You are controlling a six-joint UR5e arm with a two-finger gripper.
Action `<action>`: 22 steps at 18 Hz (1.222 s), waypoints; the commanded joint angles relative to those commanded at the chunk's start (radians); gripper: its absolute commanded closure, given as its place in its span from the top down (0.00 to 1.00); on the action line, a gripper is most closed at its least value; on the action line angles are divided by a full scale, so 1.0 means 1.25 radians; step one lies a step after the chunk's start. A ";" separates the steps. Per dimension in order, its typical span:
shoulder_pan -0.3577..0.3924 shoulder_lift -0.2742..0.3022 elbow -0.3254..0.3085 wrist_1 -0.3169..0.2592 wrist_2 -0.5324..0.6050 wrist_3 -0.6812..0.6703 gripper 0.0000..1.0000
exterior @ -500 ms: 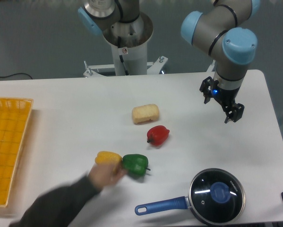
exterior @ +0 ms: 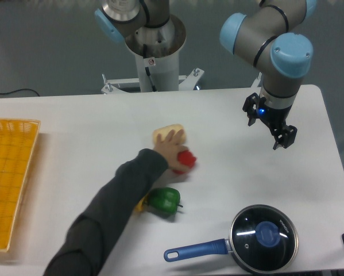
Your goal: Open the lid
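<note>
The lid, a dark glass disc with a metal rim and a round blue knob, rests on a black saucepan at the front right of the table. The pan's blue handle points left. My gripper hangs open well above and behind the lid, over the table's right side, with nothing between its fingers.
A person's arm in a dark sleeve reaches from the front left, hand on a red pepper next to a beige sponge-like block. A green pepper lies nearby. A yellow basket sits at the left edge.
The person's hand has moved from the yellow and green peppers up to the red pepper, and the sleeve now covers the yellow one. My gripper and the lid have not moved.
</note>
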State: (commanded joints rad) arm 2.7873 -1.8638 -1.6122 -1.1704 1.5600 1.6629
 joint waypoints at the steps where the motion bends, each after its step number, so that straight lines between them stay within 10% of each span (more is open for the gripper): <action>1: 0.001 0.000 -0.001 0.001 -0.001 0.001 1.00; 12: 0.025 0.002 -0.021 0.020 -0.053 -0.006 1.00; 22: -0.015 -0.048 0.147 -0.072 -0.043 -0.010 1.00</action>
State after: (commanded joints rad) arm 2.7689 -1.9235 -1.4284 -1.2607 1.5063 1.6506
